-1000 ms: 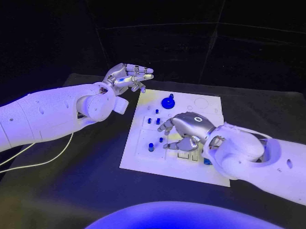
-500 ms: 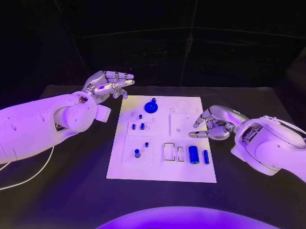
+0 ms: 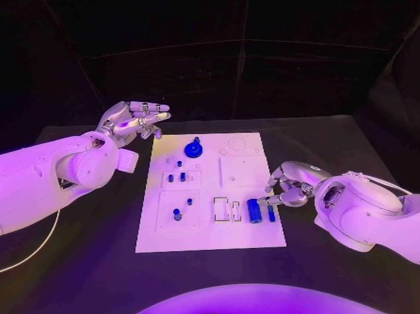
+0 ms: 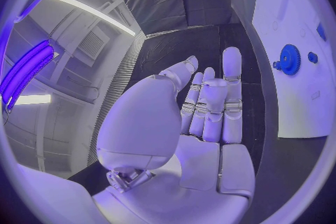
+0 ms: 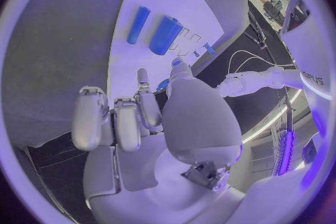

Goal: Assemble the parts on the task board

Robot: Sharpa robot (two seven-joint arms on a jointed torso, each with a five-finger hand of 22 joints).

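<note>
Black surface (image 3: pixel 342 140) is seen carrying the task board (image 3: pixel 238 171) centrally, blue parts (image 3: pixel 254 210) at its 4 o'clock beside the empty, curled right hand (image 3: pixel 287 185), the left hand (image 3: pixel 130 119) spread empty at 10 o'clock.

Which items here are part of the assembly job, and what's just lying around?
Job:
task board
blue gear
thick blue cylinder
thin blue cylinder
small blue pegs
left hand
right hand

Lying about:
white cable
black table
</note>
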